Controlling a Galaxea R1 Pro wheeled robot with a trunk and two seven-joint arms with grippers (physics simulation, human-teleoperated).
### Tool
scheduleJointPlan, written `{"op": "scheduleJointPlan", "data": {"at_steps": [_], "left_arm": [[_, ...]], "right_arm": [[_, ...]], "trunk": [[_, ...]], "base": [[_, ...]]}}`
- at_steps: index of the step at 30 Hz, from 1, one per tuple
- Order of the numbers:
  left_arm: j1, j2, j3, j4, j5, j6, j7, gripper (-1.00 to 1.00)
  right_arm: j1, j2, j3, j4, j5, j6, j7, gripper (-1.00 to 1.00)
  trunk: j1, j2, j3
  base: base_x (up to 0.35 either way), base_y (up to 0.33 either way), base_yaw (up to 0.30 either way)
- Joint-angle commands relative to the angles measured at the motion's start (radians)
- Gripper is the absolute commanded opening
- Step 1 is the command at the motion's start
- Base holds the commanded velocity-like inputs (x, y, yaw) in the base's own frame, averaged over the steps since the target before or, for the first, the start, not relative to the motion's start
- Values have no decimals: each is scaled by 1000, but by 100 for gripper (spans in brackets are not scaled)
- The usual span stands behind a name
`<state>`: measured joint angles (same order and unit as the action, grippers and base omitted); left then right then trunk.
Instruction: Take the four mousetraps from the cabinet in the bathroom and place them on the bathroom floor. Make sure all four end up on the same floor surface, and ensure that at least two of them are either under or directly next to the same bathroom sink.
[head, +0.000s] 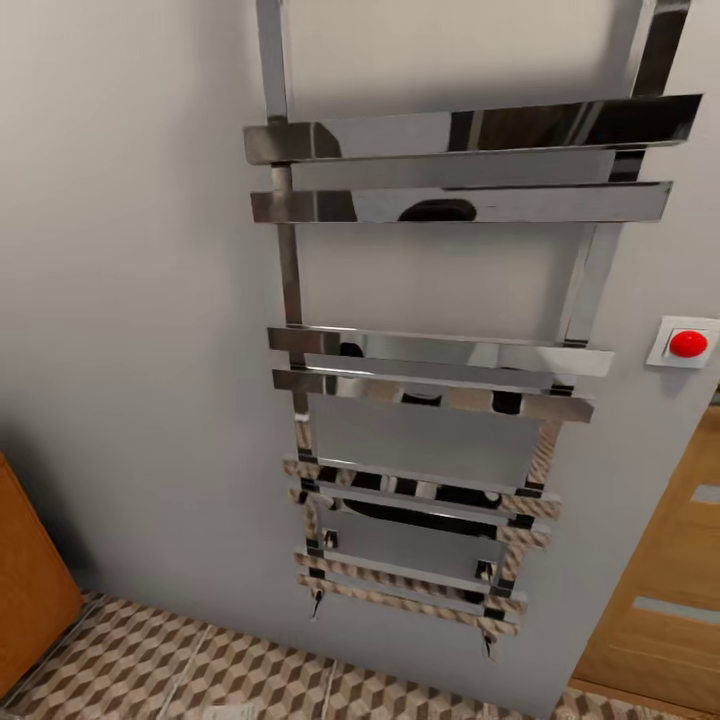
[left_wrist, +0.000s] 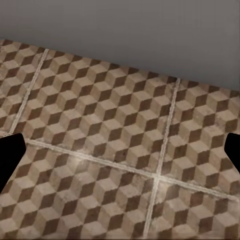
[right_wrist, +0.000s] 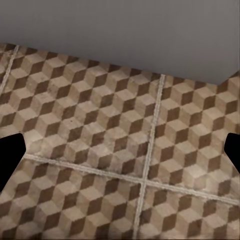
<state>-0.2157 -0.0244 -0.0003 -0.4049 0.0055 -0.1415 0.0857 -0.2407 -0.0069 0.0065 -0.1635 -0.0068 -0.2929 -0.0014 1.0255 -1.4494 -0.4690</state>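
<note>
Fingertips of the left gripper (left_wrist: 120, 152) are showing as dark tips at both edges of the left wrist view, spread wide and gripping nothing; the right gripper (right_wrist: 120, 152) is looking the same, released over the bathroom floor (left_wrist: 120, 150), whose cube-patterned tiles are running up to a grey wall (left_wrist: 150, 30). Further out, the head view is facing a chrome towel rail (head: 440, 380) on that wall, with a red button (head: 688, 343) to its right and an orange-wood cabinet (head: 30, 580) edging in at near left. No mousetraps are in sight. Judging by their kind, they should be handling as light, stiff boards; pinching across the wooden edges, clear of the wire, seems wisest.
</note>
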Motion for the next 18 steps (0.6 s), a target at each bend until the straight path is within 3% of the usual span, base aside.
{"op": "scheduleJointPlan", "data": {"at_steps": [1,18], "left_arm": [[-1,-1,-1,1,1,-4,3,100],[-1,-1,-1,14,-2,-6,3,100]], "right_arm": [[0,0,0,1,-1,-4,0,100],[0,-1,-1,0,0,-5,-1,100]], "trunk": [[0,-1,-1],[0,-1,-1]], "base": [[-247,0,0],[-251,0,0]]}}
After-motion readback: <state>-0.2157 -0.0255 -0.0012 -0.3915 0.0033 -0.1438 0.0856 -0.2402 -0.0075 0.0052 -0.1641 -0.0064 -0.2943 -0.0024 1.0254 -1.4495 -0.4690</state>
